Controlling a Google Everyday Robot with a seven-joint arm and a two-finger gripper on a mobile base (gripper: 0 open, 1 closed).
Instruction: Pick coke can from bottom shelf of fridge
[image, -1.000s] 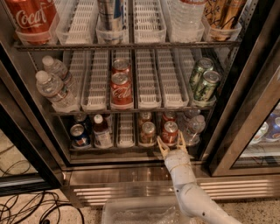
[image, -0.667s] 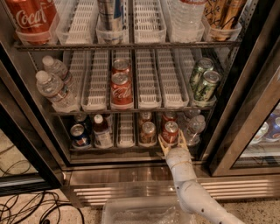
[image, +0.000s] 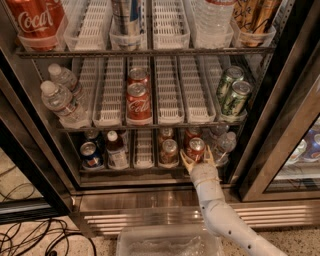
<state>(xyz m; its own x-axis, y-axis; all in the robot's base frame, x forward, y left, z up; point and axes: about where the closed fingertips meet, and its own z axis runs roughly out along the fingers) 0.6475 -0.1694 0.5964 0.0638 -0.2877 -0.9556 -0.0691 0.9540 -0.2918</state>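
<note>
The coke can (image: 196, 148), bright red with a silver top, stands at the front of the bottom shelf (image: 135, 170) of the fridge (image: 150, 212), right of centre. My gripper (image: 196, 159) reaches in from below on its white arm. Its fingers (image: 185, 161) are spread on either side of the can's lower half, open around it. The can still stands on the shelf.
A duller brownish-red can (image: 169, 151) stands just left of the coke can, and a water bottle (image: 223, 146) just right. A dark blue can (image: 90, 154) and a capped bottle (image: 116, 150) stand at the left. A clear plastic bin (image: 167, 243) sits below. The door frame (image: 272, 145) is at the right.
My gripper has edged slightly further in around the coke can. The can has shifted slightly to the right.
</note>
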